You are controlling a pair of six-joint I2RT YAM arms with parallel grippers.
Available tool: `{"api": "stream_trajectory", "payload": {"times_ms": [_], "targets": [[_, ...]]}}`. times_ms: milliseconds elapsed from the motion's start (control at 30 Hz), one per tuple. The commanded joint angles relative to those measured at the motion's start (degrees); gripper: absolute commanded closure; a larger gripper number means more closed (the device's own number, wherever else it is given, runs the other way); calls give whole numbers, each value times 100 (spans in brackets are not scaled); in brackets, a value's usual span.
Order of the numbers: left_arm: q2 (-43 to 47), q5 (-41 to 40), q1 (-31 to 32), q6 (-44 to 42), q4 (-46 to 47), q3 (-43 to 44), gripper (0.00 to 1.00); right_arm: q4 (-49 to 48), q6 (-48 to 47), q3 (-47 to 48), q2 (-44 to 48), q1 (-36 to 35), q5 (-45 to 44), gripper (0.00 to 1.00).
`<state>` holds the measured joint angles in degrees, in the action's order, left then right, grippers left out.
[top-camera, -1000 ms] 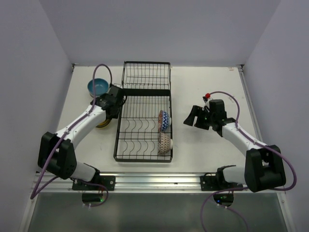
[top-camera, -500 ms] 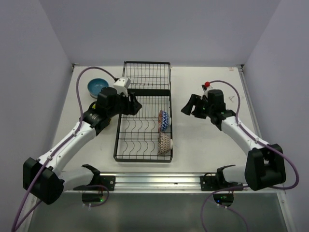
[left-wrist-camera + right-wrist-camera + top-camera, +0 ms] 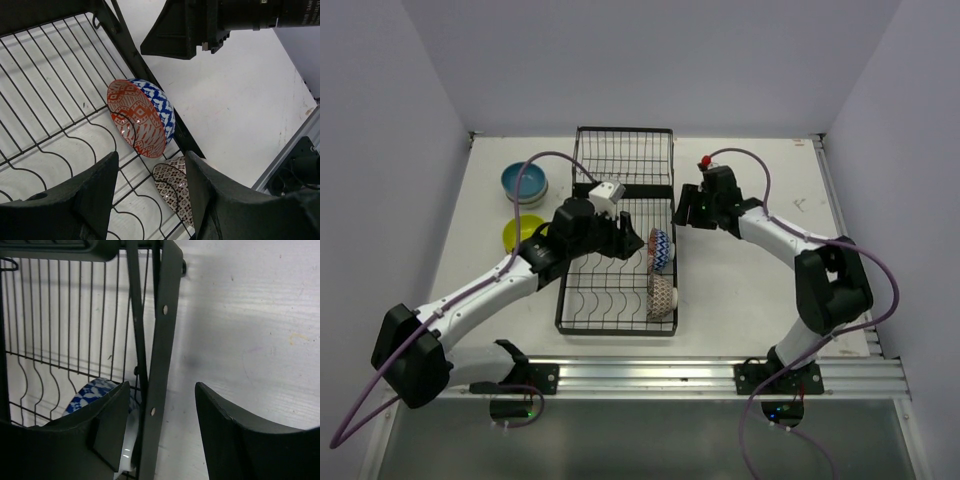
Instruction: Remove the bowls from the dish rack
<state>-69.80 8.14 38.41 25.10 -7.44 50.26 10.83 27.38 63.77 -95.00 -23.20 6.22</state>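
The black wire dish rack (image 3: 582,300) lies in the table's middle. Two patterned bowls stand on edge along its right side: a blue zigzag bowl (image 3: 660,248) with a red-patterned inside (image 3: 135,117), and a brown-patterned bowl (image 3: 662,296) nearer the arms (image 3: 176,190). A blue bowl (image 3: 523,181) and a yellow-green bowl (image 3: 522,232) sit on the table left of the rack. My left gripper (image 3: 625,237) is open and empty above the rack, just left of the blue zigzag bowl. My right gripper (image 3: 684,212) is open and empty over the rack's right rail (image 3: 159,365), above that bowl (image 3: 92,397).
The rack's short far section (image 3: 623,156) holds no bowls. White walls close the table at left, back and right. A metal rail (image 3: 650,372) runs along the near edge. Bare table (image 3: 760,290) lies right of the rack.
My left gripper has swung right from the table's left side to above the rack. My right gripper has moved left and away to the rack's right rail. The yellow-green bowl now shows.
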Motion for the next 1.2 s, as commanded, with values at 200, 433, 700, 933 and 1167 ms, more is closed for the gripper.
{"api": "stream_trajectory", "payload": {"times_ms": [200, 433, 700, 933, 1167], "targets": [[-306, -181, 184, 162, 524, -95, 41, 68, -206, 233, -528, -202, -472, 48], [-648, -129, 246, 214, 648, 18, 41, -63, -171, 180, -502, -211, -595, 56], [-684, -199, 263, 206, 865, 63, 41, -362, -101, 13, -36, -238, -455, 55], [-912, 56, 263, 337, 1148, 89, 41, -467, -119, -57, -159, -396, -297, 55], [-939, -40, 263, 346, 1078, 107, 41, -679, -22, -514, 218, -475, -524, 57]]}}
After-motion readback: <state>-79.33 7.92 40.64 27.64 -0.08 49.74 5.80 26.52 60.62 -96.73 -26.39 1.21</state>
